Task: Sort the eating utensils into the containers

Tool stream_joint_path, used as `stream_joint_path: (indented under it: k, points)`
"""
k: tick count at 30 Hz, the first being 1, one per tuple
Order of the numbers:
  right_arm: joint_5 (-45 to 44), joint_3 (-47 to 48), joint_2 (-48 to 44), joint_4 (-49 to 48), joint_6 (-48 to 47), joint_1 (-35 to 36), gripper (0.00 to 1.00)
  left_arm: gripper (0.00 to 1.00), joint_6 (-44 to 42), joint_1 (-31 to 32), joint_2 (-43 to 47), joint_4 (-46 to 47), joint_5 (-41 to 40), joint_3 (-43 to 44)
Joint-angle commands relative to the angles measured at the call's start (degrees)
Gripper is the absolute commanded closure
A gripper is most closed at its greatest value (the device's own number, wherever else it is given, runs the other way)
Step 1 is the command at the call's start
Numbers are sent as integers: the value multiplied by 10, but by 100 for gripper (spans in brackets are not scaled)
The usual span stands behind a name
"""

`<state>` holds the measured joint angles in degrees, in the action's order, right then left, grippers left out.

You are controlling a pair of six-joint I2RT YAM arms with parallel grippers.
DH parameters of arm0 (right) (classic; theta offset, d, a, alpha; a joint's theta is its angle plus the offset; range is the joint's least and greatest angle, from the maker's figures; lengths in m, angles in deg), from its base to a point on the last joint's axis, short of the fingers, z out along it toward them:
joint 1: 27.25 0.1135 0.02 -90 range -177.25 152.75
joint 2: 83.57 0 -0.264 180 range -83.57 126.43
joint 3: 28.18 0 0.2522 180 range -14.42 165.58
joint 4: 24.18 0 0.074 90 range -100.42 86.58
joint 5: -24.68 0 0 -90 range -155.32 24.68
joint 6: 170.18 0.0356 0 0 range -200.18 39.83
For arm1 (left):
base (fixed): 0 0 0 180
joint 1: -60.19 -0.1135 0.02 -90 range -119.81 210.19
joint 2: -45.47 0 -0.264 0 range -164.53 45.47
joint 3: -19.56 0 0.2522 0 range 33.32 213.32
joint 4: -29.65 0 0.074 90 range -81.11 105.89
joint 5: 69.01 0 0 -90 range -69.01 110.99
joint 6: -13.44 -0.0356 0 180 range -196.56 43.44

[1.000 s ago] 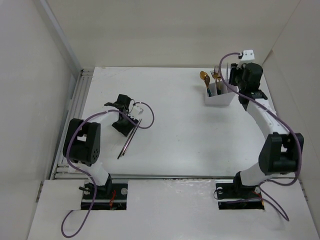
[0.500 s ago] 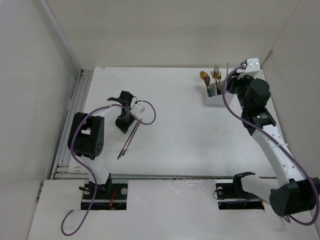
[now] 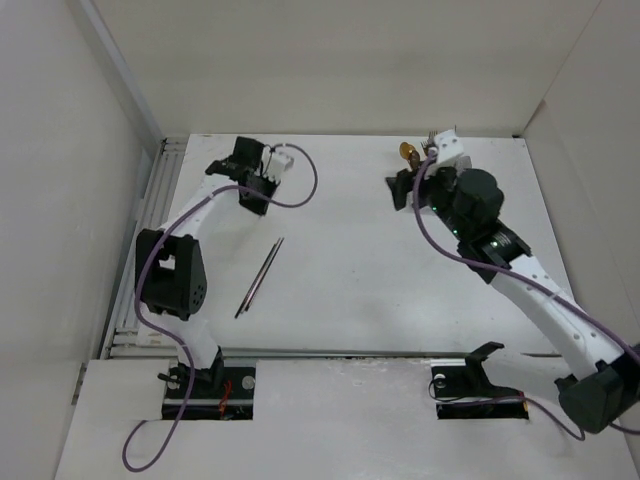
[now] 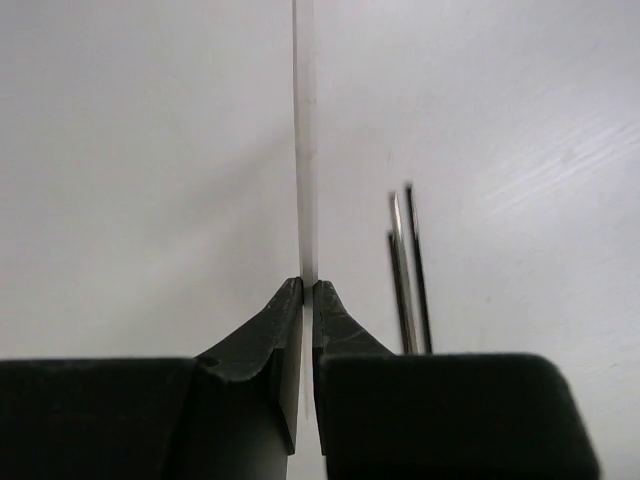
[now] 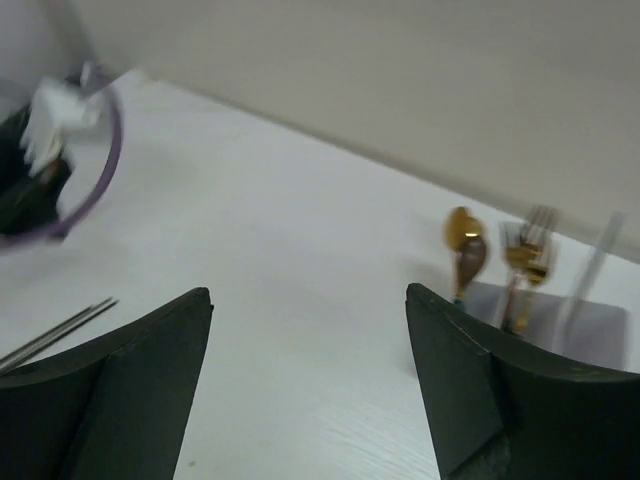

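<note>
1. Chopstick (image 4: 305,150), thin and pale, is pinched by the left gripper (image 4: 308,285). Its fingers are clenched tight on the rod, which runs straight out past the tips.
2. That gripper hangs above the far left part of the desk (image 3: 340,300), a little in from the far left corner.
3. The loose chopsticks (image 3: 260,278) show just beside the held rod in the left wrist view. From above they lie side by side on the bare surface, left of the desk's middle, slanting from far right to near left, apart from both grippers.
4. The right gripper (image 5: 308,300) is released, its two fingers wide apart with nothing between them.
5. It hovers over the far right part of the desk, facing left.
6. Beyond its right finger sits the container (image 5: 590,325), near the far right corner. A gold-headed spoon (image 5: 463,240) and fork (image 5: 530,248) stand in it heads up, with a blurred pale stick (image 5: 597,255) beside them.
7. A purple cable (image 5: 112,150) on the left arm shows at the left edge of the right wrist view.
</note>
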<state>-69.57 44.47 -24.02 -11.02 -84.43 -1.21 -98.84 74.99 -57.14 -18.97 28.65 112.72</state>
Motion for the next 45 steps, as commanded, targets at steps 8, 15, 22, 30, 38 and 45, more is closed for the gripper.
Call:
stream_joint_path:
  k: [8,15,22,30,38,45]
  points:
    - [211,68,111,-130,93,67,12,100,137,33,139,54,181,218]
    - [244,107,199,-213,161,120,13,100,196,80,170,43,229,238]
    - [275,107,225,-288,224,125,13,100,188,152,198,31,173,239]
    - [218,76,218,-288,240,125,39,100,188,182,225,31,141,239]
    - [230,69,213,-276,240,125,76,100,188,189,236,31,127,223]
    - [213,69,202,-276,216,125,100,84,182,189,241,31,139,184]
